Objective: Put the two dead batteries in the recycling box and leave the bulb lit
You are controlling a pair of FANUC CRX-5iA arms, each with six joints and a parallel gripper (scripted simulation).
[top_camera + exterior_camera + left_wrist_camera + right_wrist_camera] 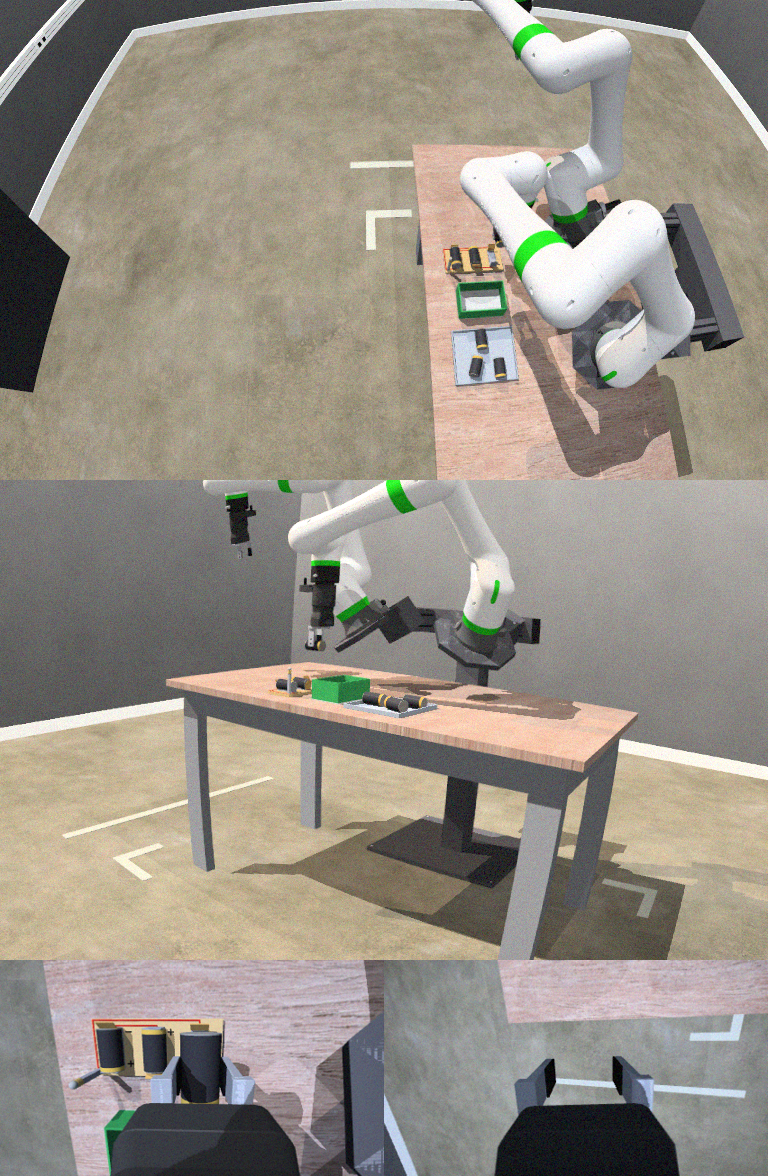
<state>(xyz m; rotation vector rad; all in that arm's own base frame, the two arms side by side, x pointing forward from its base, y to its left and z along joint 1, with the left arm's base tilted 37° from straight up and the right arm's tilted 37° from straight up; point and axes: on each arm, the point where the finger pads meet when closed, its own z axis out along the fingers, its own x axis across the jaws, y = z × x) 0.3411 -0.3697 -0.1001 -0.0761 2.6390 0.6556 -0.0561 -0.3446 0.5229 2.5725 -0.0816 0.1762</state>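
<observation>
My left gripper (pixel 200 1068) (pixel 314 640) is shut on a black battery (pixel 200 1061), holding it level high above the tan holder board (pixel 136 1046) (pixel 465 261). Its yellow band faces the camera body's side. Two batteries lie in the board's left (pixel 111 1050) and middle (pixel 154 1052) holders; the held one hides most of the right holder. A grey post (pixel 90 1077) (pixel 289 682) stands at the board's corner; I cannot tell whether a bulb is lit. The green box (pixel 481 315) (pixel 328 691) stands upright, no battery visible inside. My right gripper (pixel 583 1069) (pixel 244 553) is open and empty.
A grey tray (pixel 461 346) beyond the box holds three batteries (pixel 481 338) (pixel 475 366) (pixel 499 367). In the top view the left arm (pixel 589 277) covers part of the table (pixel 470 430). The right arm (pixel 608 107) is raised at the far end.
</observation>
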